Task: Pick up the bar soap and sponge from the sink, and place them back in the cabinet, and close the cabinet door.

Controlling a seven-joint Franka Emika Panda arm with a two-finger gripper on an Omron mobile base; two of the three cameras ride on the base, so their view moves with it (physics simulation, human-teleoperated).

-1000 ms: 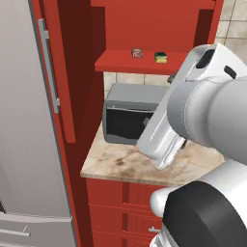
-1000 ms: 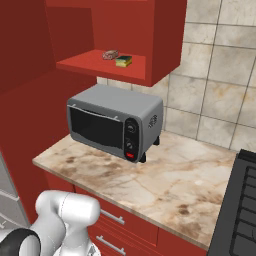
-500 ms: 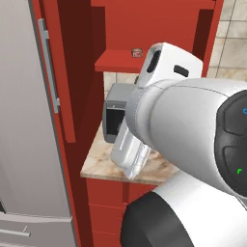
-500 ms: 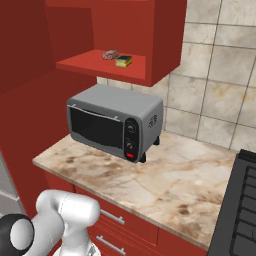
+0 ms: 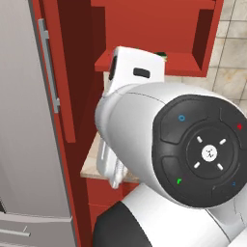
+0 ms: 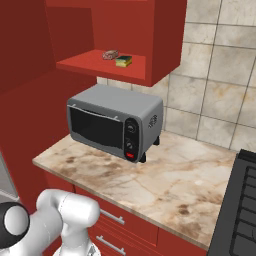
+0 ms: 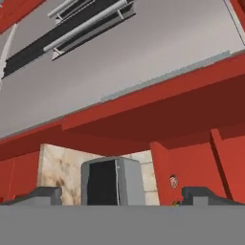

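Resting on cabinet point(image 6: 165, 40) shelf edge: sponge point(image 6: 124, 61), probably bar soap point(image 6: 110, 54); gripper point(image 7: 122, 195) apart.

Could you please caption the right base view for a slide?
Bar soap and sponge on the open cabinet shelf above the toaster oven.

Arm raised close before the left camera.
The white, dark-jointed Franka arm point(image 5: 144, 130) bends up; its two-finger gripper point(image 7: 119, 195) gapes (empty-handed).

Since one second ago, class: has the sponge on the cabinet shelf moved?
No. In the right base view the sponge lies beside the bar soap near the shelf front, above the toaster oven, as before.
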